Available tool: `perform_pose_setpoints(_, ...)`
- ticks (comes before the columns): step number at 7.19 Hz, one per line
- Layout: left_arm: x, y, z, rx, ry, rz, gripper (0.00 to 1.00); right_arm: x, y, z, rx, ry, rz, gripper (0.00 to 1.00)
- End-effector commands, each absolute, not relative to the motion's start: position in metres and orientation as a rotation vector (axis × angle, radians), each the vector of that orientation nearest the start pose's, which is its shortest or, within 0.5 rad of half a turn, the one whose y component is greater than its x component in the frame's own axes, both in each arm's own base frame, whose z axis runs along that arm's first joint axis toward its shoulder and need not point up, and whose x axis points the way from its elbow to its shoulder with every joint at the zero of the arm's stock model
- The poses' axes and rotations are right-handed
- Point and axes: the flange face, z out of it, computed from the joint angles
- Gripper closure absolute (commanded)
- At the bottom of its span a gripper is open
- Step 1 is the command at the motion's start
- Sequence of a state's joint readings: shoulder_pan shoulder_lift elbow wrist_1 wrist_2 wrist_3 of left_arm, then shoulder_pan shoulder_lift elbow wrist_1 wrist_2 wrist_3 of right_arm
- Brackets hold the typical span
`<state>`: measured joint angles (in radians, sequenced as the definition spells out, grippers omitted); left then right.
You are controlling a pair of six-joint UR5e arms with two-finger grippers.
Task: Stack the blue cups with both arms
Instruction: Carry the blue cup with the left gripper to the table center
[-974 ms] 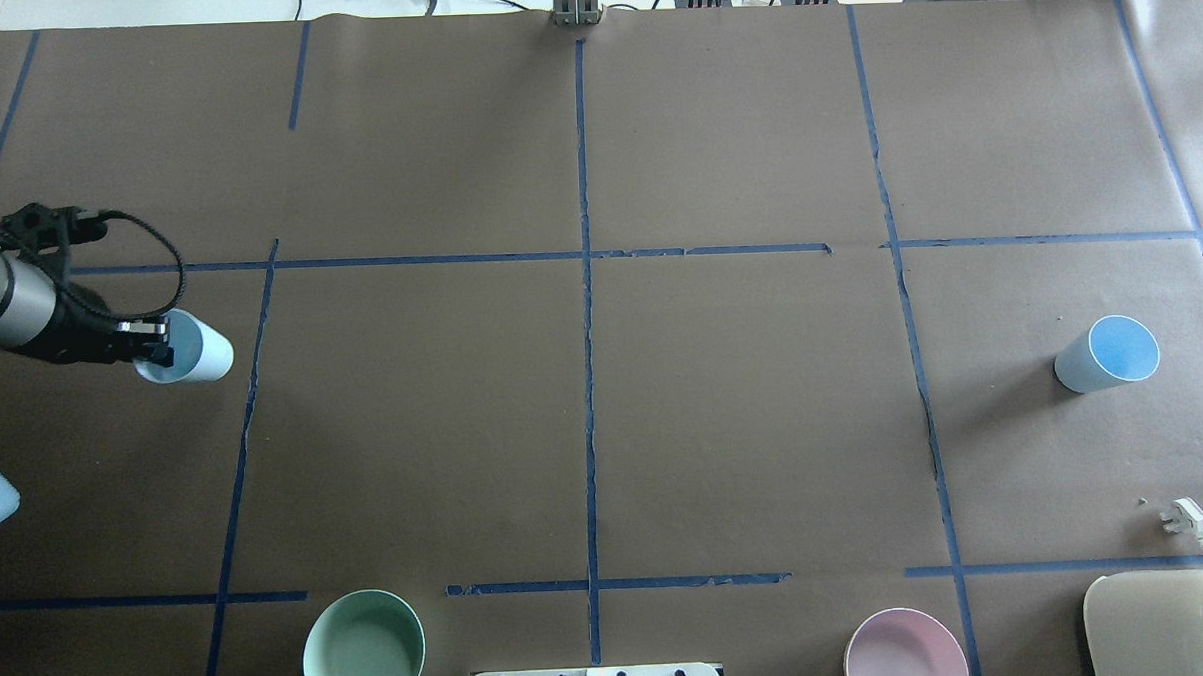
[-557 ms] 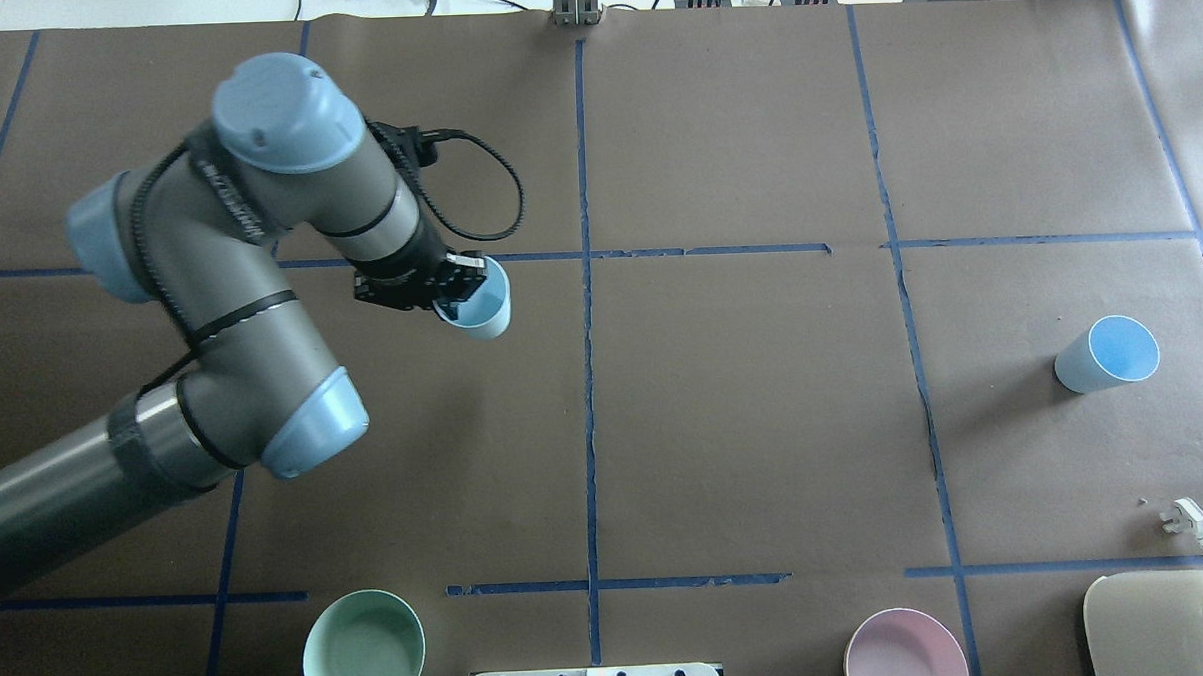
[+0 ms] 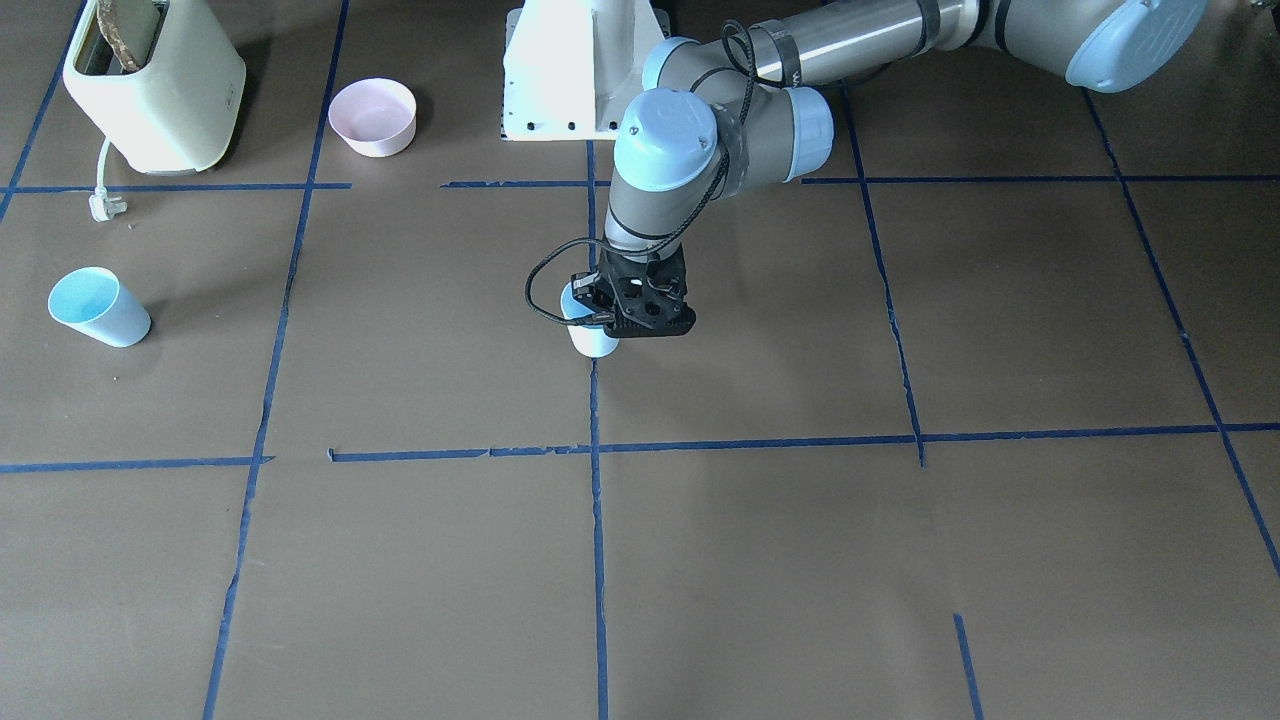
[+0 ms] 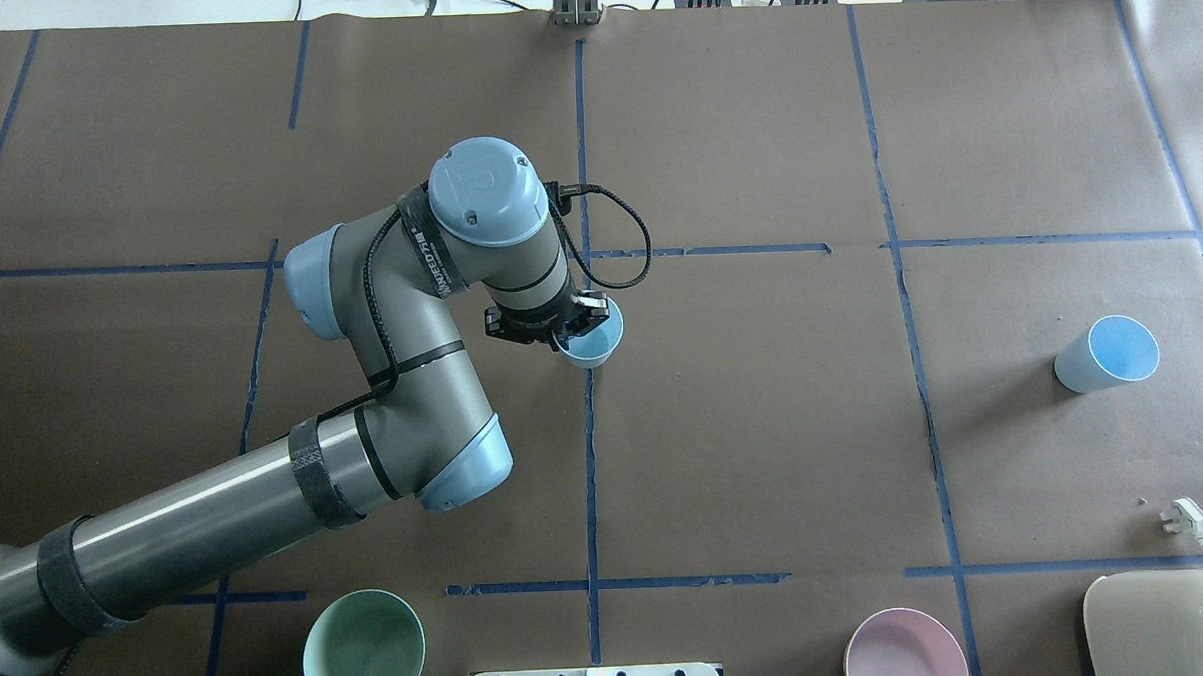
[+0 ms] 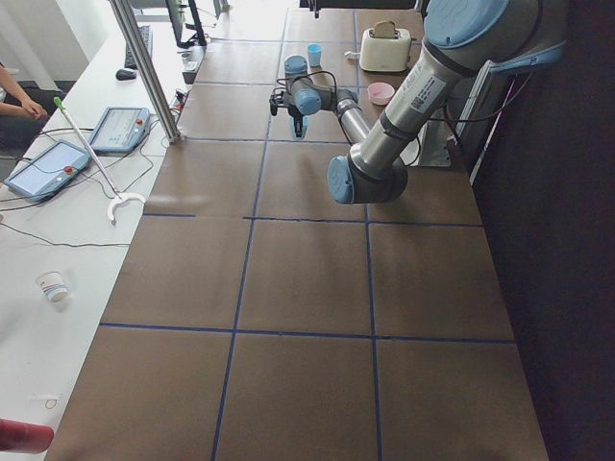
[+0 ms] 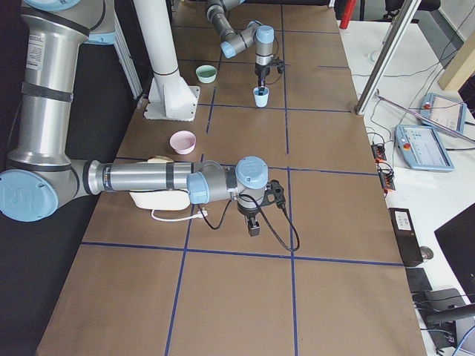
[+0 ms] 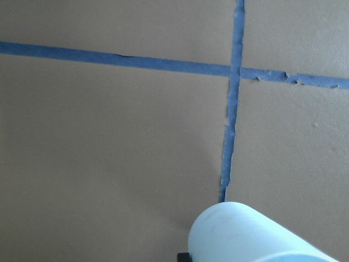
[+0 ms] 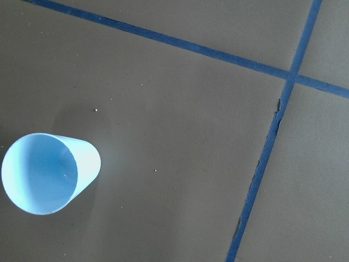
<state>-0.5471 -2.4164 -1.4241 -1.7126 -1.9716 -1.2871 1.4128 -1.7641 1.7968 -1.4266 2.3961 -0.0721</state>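
Observation:
My left gripper [image 4: 571, 331] is shut on the rim of one blue cup [image 4: 597, 348] and holds it upright, mouth up, over the centre tape line. The front view shows that gripper [image 3: 600, 312] and cup [image 3: 595, 342] low over the table; I cannot tell if the cup touches. The cup's pale wall fills the bottom of the left wrist view [image 7: 245, 234]. The second blue cup [image 4: 1107, 352] stands alone at the far right and shows in the right wrist view [image 8: 46, 173]. My right gripper [image 6: 254, 230] shows only in the exterior right view; I cannot tell its state.
A mint-green bowl [image 4: 363, 648] and a pink bowl [image 4: 905, 651] sit at the near edge beside the white pedestal [image 3: 585, 70]. A cream toaster [image 3: 155, 85] with its loose plug [image 4: 1183, 518] stands at the near right corner.
My left arm has swung from the table's far left edge to the centre line, carrying the blue cup with it. The second cup has not moved.

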Motion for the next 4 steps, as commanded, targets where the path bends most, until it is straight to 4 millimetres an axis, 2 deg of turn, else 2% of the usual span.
perform_pose_setpoints(1,0.600,-0.470,0.183,-0.008,0.907,-0.070,0.05,-0.007,-0.425,0.616,0.131,-0.831,-0.289,0.00)
perform_pose_setpoints(2,0.595,-0.470,0.182,-0.008,0.905,-0.073,0.00,-0.007,-0.425,0.616,0.131,-0.832,-0.289,0.00)
perform_pose_setpoints(3,0.571,-0.476,0.171,0.004,0.913,-0.086,0.00,-0.007,-0.425,0.616,0.131,-0.831,-0.289,0.00)
perform_pose_setpoints(4,0.526,-0.474,0.170,-0.016,0.853,-0.083,0.00,-0.007,-0.425,0.616,0.132,-0.831,-0.290,0.00)
